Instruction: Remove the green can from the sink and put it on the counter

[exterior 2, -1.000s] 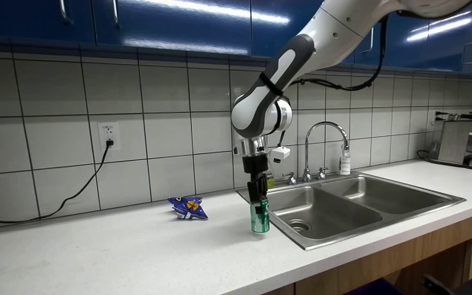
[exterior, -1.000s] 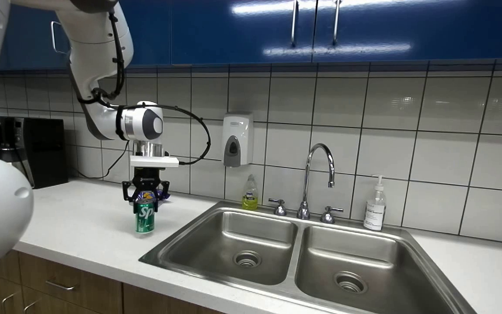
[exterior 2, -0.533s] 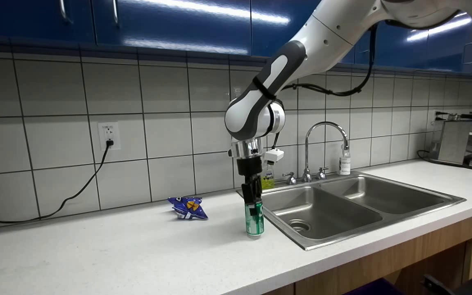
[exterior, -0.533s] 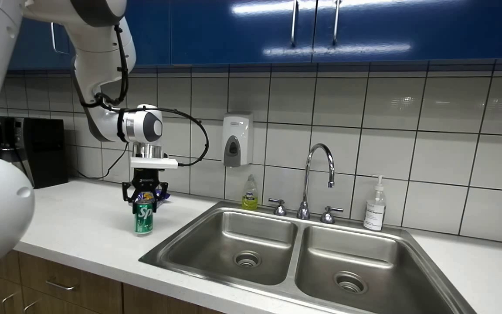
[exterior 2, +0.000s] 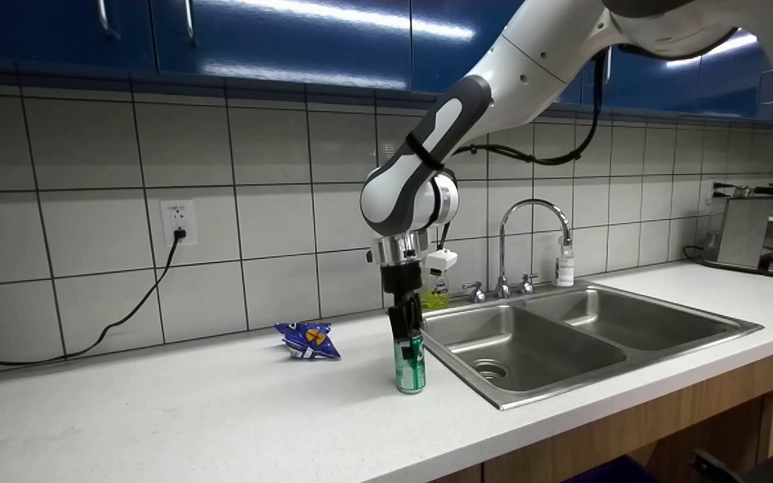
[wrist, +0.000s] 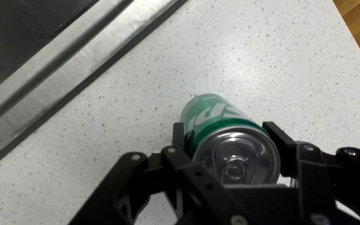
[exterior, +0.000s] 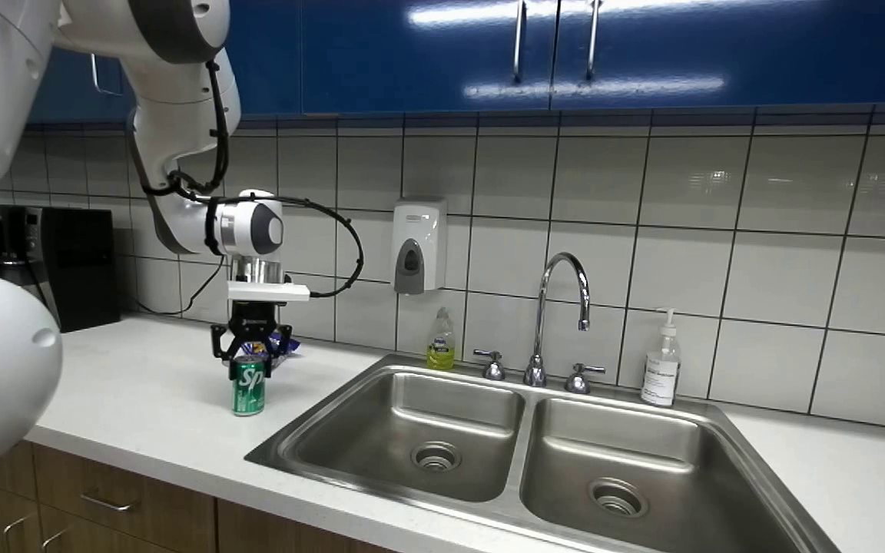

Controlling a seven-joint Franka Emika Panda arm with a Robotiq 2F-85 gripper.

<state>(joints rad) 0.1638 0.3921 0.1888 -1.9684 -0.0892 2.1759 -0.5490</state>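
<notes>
The green can (exterior: 249,392) is upright on the white counter (exterior: 143,392), left of the sink (exterior: 521,453) in this exterior view. Its base appears to touch the counter. It also shows in an exterior view (exterior 2: 410,376), beside the sink's near corner. My gripper (exterior: 250,372) points straight down, shut on the upper part of the can. In the wrist view the two fingers (wrist: 225,137) lie against opposite sides of the can (wrist: 208,112), and its silver lid faces the camera. The lid's lower edge is hidden by the gripper body.
A blue snack bag (exterior 2: 307,340) lies on the counter near the wall. The sink has a tall faucet (exterior: 542,338), a yellow soap bottle (exterior: 441,346) and a pump bottle (exterior: 661,369) behind it. A black appliance (exterior: 77,265) stands at the back left. The counter's front edge is near.
The gripper and the can have moved down and slightly away from the sink. The gap under the can has closed. The fingers have stayed on the can.
</notes>
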